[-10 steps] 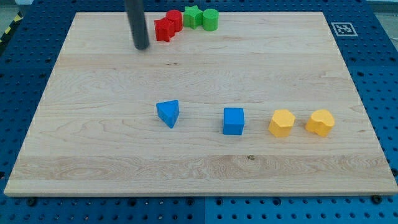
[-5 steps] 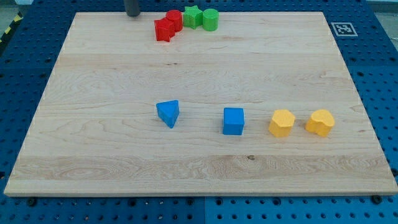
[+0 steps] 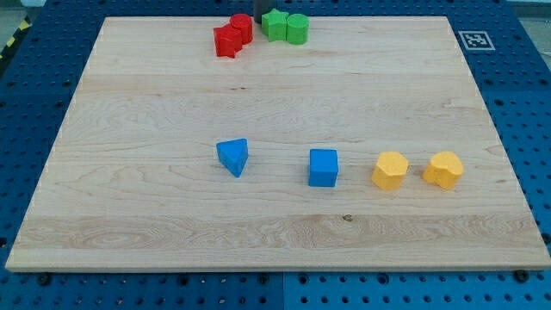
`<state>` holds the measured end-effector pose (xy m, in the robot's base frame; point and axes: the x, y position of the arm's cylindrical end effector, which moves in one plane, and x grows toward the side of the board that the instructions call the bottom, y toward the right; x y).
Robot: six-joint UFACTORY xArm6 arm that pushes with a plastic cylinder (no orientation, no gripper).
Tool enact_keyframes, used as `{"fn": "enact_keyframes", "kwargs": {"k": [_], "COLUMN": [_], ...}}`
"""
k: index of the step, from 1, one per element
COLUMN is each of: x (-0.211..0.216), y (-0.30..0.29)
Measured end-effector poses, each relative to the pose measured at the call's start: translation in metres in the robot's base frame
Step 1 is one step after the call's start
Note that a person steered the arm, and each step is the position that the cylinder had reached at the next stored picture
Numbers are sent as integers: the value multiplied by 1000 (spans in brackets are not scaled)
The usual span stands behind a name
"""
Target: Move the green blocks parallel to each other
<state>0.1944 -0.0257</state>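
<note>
My tip [image 3: 258, 21], a bare rod barely visible at the view's top edge, sits touching or just left of the green star-shaped block [image 3: 275, 25], which abuts the green round block [image 3: 297, 27] to its right.

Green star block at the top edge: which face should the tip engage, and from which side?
No grip here, only a push. My tip sits at the green star block's upper-left corner, between it and the red blocks. The green cylinder touches its right side, so a push from the top face probably separates them best.
</note>
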Motion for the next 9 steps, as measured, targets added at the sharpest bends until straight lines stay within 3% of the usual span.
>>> {"fn": "enact_keyframes", "kwargs": {"k": [5, 8, 9], "x": [52, 130, 121], "y": [90, 184, 211]}}
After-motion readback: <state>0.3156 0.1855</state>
